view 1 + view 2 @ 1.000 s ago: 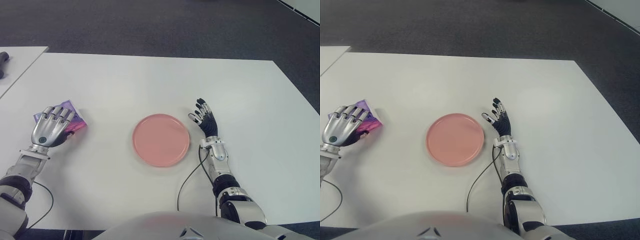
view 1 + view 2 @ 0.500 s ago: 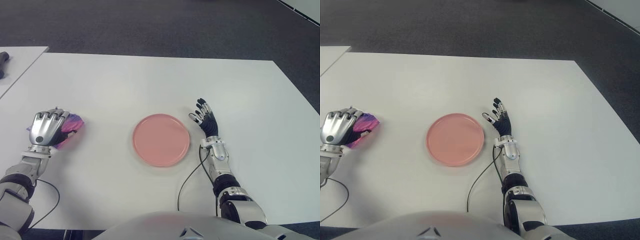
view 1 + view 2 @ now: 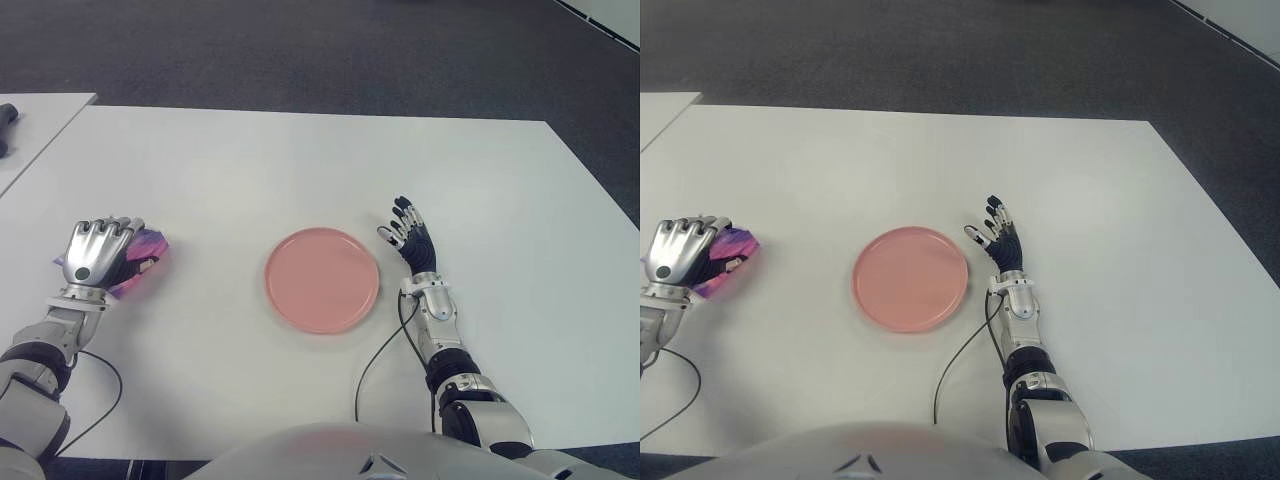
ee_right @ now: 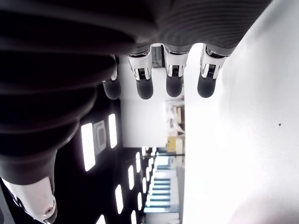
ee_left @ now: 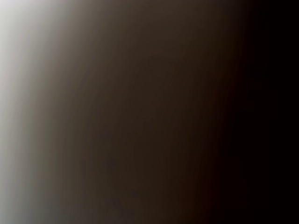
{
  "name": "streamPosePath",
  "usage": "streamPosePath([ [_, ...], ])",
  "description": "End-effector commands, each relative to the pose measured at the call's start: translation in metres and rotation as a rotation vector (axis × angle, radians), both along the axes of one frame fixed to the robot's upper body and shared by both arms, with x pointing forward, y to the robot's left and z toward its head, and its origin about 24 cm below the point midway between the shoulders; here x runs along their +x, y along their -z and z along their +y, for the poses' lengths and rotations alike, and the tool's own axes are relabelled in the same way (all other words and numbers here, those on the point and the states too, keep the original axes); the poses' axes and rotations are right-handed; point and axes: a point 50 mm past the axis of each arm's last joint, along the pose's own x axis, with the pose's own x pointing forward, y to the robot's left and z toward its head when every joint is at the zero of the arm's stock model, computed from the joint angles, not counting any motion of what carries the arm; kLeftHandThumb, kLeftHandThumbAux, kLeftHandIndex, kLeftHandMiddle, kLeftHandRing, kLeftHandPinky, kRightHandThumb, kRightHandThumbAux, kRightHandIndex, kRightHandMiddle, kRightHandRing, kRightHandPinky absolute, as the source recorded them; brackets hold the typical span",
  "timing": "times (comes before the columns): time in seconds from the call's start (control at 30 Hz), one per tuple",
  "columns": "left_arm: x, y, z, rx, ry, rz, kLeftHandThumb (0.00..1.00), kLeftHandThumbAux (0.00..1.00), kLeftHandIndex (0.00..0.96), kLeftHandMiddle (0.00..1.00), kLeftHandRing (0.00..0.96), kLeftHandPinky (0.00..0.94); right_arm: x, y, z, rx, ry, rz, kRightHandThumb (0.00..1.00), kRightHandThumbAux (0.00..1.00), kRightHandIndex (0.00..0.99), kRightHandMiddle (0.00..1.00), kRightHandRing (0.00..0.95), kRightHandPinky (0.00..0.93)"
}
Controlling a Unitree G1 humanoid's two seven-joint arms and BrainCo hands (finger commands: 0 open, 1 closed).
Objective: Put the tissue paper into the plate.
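Left hand: the left hand (image 3: 97,255) is curling its fingers (image 3: 112,229) down over the tissue paper (image 3: 140,258), gripping it against the table (image 3: 300,160); its own wrist view is showing only darkness.
Tissue paper: a purple and pink pack, lying under and just beyond the curled fingers, one end sticking out on the side toward the plate; whether it is lifted off the table, I cannot tell.
Plate: the pink plate (image 3: 322,279) is lying well apart from the gripping fingers, toward the robot's right, with bare table between.
Nearer hand: the right hand (image 3: 412,245) is showing just beside the plate on its right, fingers spread and holding nothing.
Long axis: seems to be pointing from the palm toward the plate.
Writing: no brand or label can be read on the pack.
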Motion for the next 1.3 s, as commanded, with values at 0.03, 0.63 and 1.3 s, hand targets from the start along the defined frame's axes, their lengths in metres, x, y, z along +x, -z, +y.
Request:
streamPosePath([
  [0.03,-0.003,0.01,-0.005,-0.021,0.004,0.054,0.742,0.699,0.442,0.867,0.859,0.857,-0.021,0.031,-0.002,0.021,0.022,0.164,0.118,0.674,0.017,0.019,0.018,0.06],
  [0.63,0.008,-0.005,-0.005,-0.014,0.016,-0.007,0.741,0.699,0.442,0.863,0.858,0.854,-0.02,0.031,0.0,0.021,0.022,0.166,0.118,0.674,0.017,0.019,0.018,0.06],
  [1.3,0.039,-0.072,-0.031,-0.051,0.103,-0.228,0.738,0.699,0.442,0.871,0.871,0.877,-0.017,0.032,-0.001,0.021,0.022,0.174,0.118,0.674,0.017,0.019,0.018,0.06],
])
